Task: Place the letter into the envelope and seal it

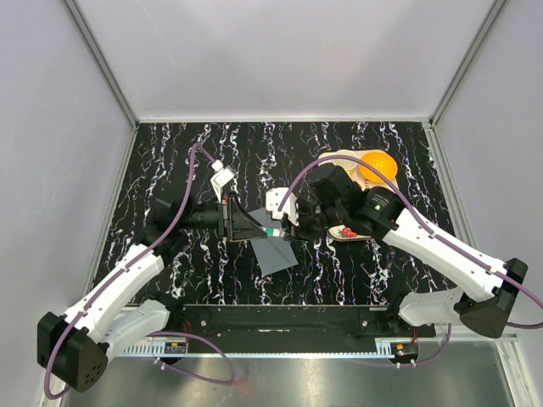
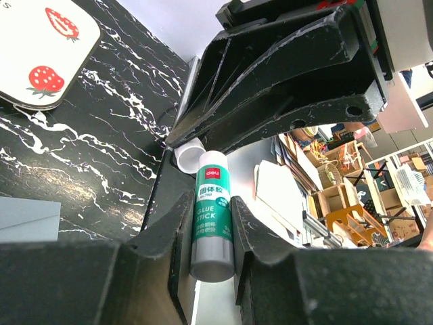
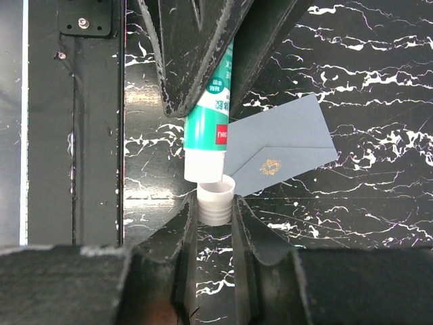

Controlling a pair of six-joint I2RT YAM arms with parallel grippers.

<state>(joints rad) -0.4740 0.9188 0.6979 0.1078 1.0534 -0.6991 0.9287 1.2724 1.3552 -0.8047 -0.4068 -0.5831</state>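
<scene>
Stretching end-to-end over the envelope's (image 3: pixel 284 145) edge, the glue stick (image 2: pixel 213 223) sits clamped by the left gripper (image 2: pixel 211 227), its cap (image 3: pixel 216 201) pinched by the right gripper (image 3: pixel 215 211).

A black tabletop (image 1: pixel 356 153) veined with white is seen beneath and around the left gripper (image 1: pixel 253 227). Beyond that gripper and to either side, it is enclosed by pale grey walls (image 1: pixel 280 51) joined by metal frame strips (image 1: pixel 102 64). Soft, even light is cast throughout. In the left wrist view, wooden shelving (image 2: pixel 348 220) and boxes (image 2: pixel 342 152) are glimpsed to the gripper's right, cluttered and blurred.
</scene>
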